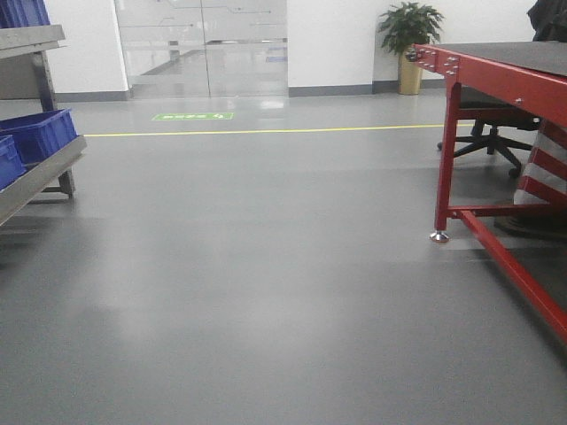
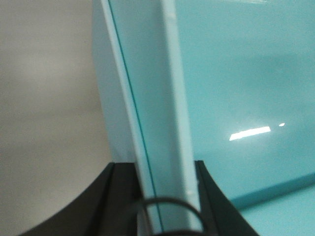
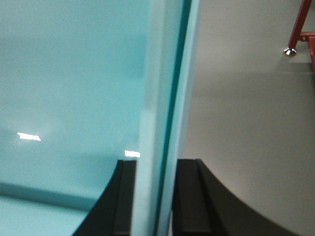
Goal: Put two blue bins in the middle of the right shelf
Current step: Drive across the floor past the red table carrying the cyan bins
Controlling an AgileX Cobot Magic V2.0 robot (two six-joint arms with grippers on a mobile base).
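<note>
Front cam: shelf (image 1: 44,173) w/ dark bins (image 1: 40,133) sat far left of the red table (image 1: 505,75), bare grey floor (image 1: 266,266) between. Yellow line (image 1: 266,132), glass door (image 1: 202,44) and plant (image 1: 409,27) lay beyond the table; chair (image 1: 489,142) was under it.

Left wrist cam: left tool (image 2: 167,196) was clamped narrow on the bins' (image 2: 236,73) left wall, one black finger (image 2: 120,196) each side. Two pale cyan layers w/ a thin seam, apparently nested.

Right wrist cam: right tool (image 3: 155,196) gripped the opposite wall likewise, bin interior to its left, floor to its right. The table's foot (image 3: 290,50) was ahead-right of the bins, well apart.
</note>
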